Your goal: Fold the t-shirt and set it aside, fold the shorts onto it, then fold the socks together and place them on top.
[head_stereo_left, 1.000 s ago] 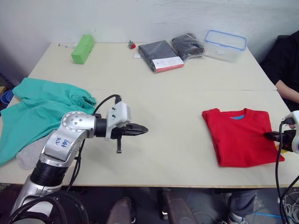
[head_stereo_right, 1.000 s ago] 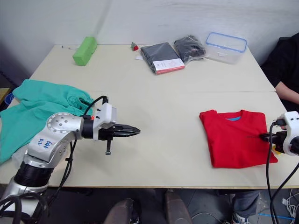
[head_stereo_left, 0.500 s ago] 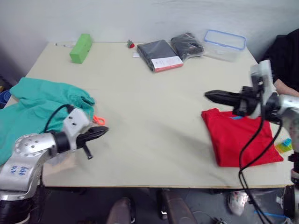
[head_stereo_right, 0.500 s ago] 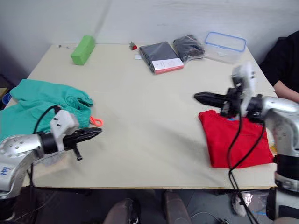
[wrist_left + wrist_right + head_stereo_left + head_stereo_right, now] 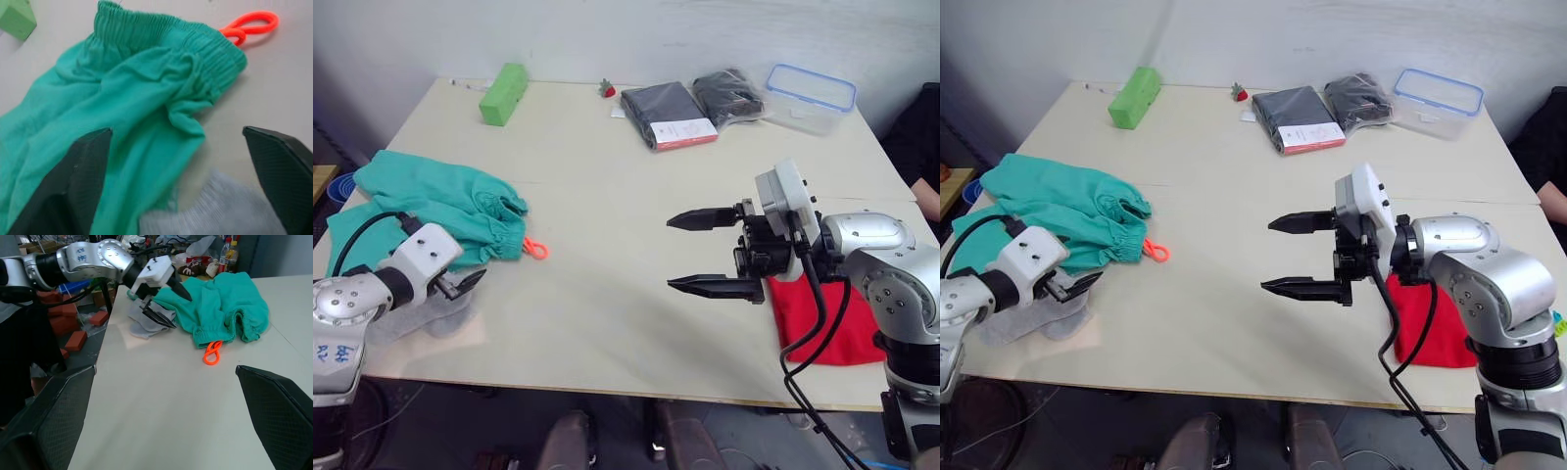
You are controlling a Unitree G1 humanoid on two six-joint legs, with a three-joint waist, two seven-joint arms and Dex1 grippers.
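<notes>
Head views: t-shirt (image 5: 822,318) was seen folded at the table's (image 5: 607,176) right edge, behind right gripper (image 5: 705,253), spread wide, empty | Left wrist: left gripper (image 5: 181,161) was held wide, empty, over unfolded shorts (image 5: 122,93) and socks (image 5: 220,215) | Right wrist: shorts and socks judged pending.

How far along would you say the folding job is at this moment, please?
Done: the t-shirt lies folded at the table's right edge. In hand: nothing; both grippers are open, the left gripper over the socks, the right gripper mid-table. Left: the shorts lie unfolded, and the socks remain unfolded and unstacked.
</notes>
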